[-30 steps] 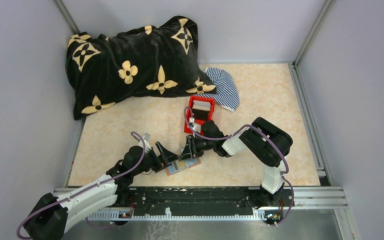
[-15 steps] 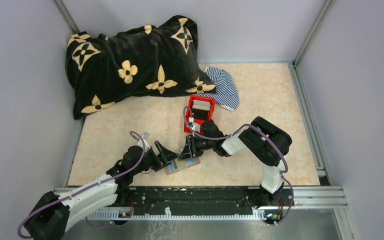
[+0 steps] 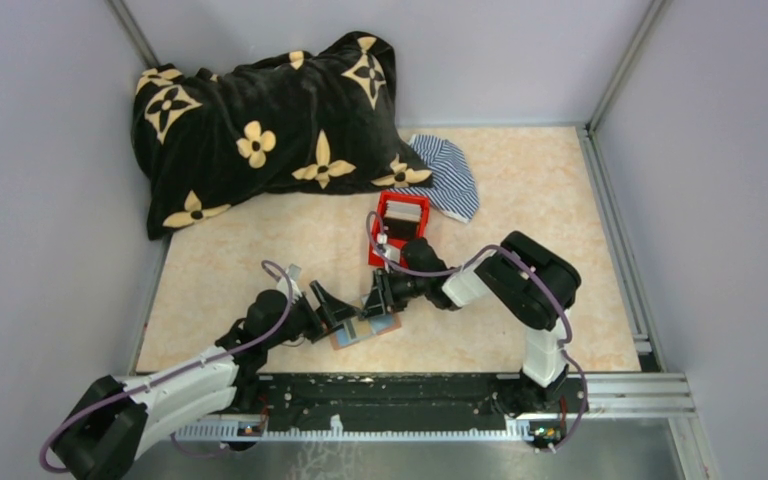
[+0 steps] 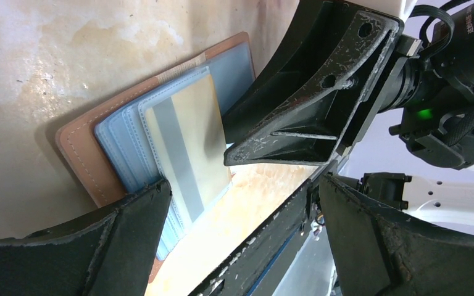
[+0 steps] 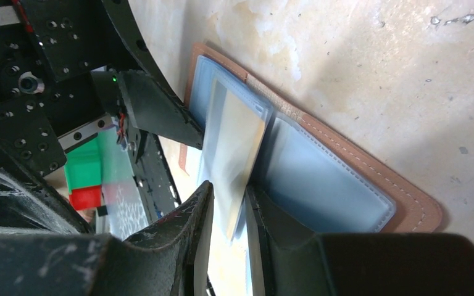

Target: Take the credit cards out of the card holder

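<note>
Table (image 3: 520, 200) w/ big black flower-print blanket (image 3: 260, 130) at the back, striped cloth (image 3: 450, 175) beside it and red box (image 3: 400, 197) mid-table; none matter here. Card holder (image 3: 365, 333) lies open flat near the front edge, btwn the two arms, brown leather outside (image 5: 370, 179), pale blue soft sleeves inside. It's prob. light and floppy, so it would likely slide or lift w/ a pull unless pinned. One credit card (image 5: 234, 148), beige w/ grey stripe (image 4: 188, 148), sits partly out of a sleeve. It looks thin, stiff, light and slick, so best taken on the exposed end, pads flat on both faces, pulled in line w/ the sleeve. Left gripper (image 4: 242, 182) is spread wide and holds nothing, w/ one finger (image 4: 154, 197) at the holder's edge; can't tell if it's touching or just above. Right gripper (image 5: 228, 203) has jaws a slim gap apart, straddling the card's free corner. Can't tell if the pads bite yet.
</note>
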